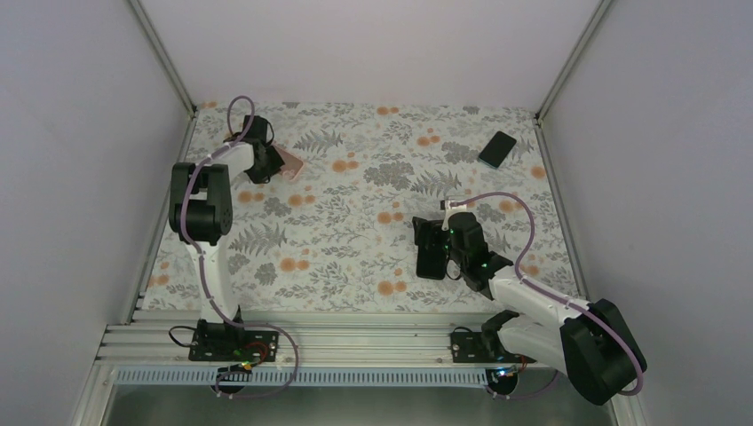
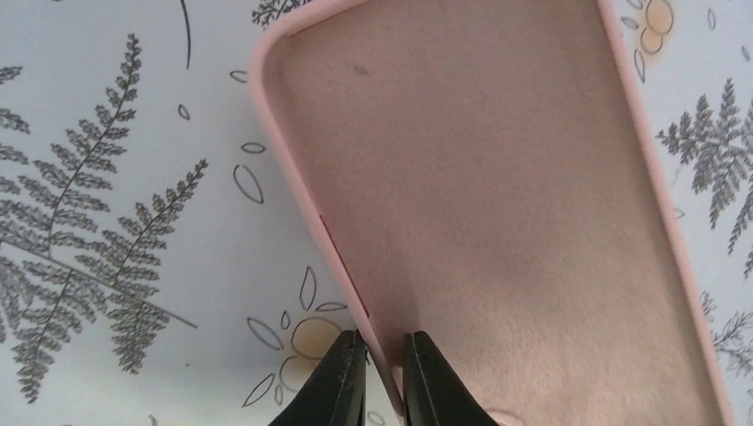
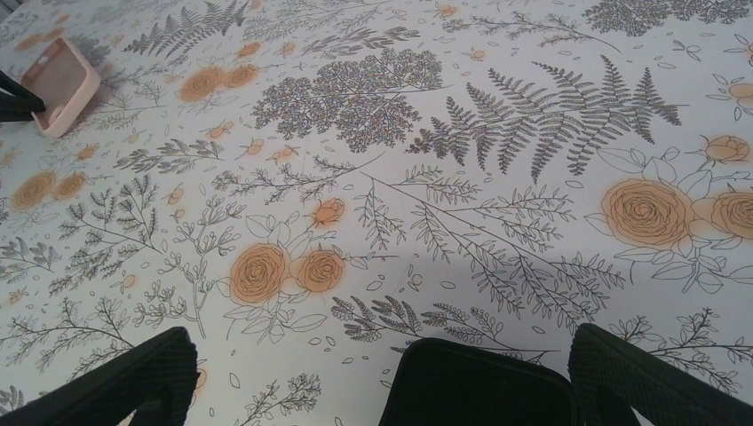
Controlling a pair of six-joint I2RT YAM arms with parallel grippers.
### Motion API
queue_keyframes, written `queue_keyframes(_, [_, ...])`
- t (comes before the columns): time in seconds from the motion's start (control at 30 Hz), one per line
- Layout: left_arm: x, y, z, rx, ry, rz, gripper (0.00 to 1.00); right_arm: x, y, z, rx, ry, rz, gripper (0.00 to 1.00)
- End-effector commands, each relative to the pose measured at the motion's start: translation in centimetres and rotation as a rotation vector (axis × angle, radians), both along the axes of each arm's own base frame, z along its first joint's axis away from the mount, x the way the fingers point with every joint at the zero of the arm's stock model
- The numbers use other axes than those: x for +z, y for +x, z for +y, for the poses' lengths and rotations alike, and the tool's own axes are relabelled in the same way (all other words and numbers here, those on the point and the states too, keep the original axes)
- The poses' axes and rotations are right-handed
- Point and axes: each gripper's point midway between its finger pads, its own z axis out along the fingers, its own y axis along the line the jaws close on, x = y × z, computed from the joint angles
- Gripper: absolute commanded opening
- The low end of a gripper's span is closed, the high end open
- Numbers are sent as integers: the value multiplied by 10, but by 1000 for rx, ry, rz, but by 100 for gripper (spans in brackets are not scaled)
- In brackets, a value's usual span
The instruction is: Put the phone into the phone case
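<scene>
Pink phone case (image 2: 497,222), hollow up, rim pinched by left gripper (image 2: 384,342).

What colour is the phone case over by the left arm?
Pale pink. The phone case has a matte inside, and it shows best in the left wrist view.

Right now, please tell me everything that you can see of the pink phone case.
The phone case is pale pink, matte and soft-looking, perhaps silicone, with rounded corners and a raised rim. It is empty, its open side up, and lies on the floral cloth at the far left. The left gripper pinches one side wall, one finger inside, one outside. Nothing else touches it.
</scene>
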Motion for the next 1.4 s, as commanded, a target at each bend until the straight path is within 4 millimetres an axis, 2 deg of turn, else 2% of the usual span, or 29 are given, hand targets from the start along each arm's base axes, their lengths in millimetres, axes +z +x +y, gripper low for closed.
queue_keyframes(0.0, [-6, -26, 6, -37, 41, 72, 11, 6, 6, -6, -36, -1, -27, 100])
queue_keyframes(0.27, [14, -56, 4, -156, 114, 93, 8, 11, 3, -2, -7, 13, -34, 100])
queue_keyframes(0.53, [37, -97, -22, -365, 225, 110, 8, 11, -5, 18, 109, 47, 0, 99])
queue_keyframes(0.67, [45, -118, -35, -434, 233, 94, 7, 19, -11, 30, 181, 78, 16, 100])
queue_keyframes(0.83, [44, -144, -64, -544, 220, 83, 4, 28, -24, 41, 254, 132, 33, 99])
queue_keyframes(1.1, [38, -185, -141, -780, 223, 44, 4, 33, -44, 61, 403, 179, 97, 99])
queue_keyframes(1.27, [47, -202, -176, -898, 270, -23, 4, 30, -53, 69, 469, 182, 137, 99])
queue_keyframes(1.37, [52, -212, -190, -981, 307, -69, 4, 29, -62, 78, 540, 212, 168, 98])
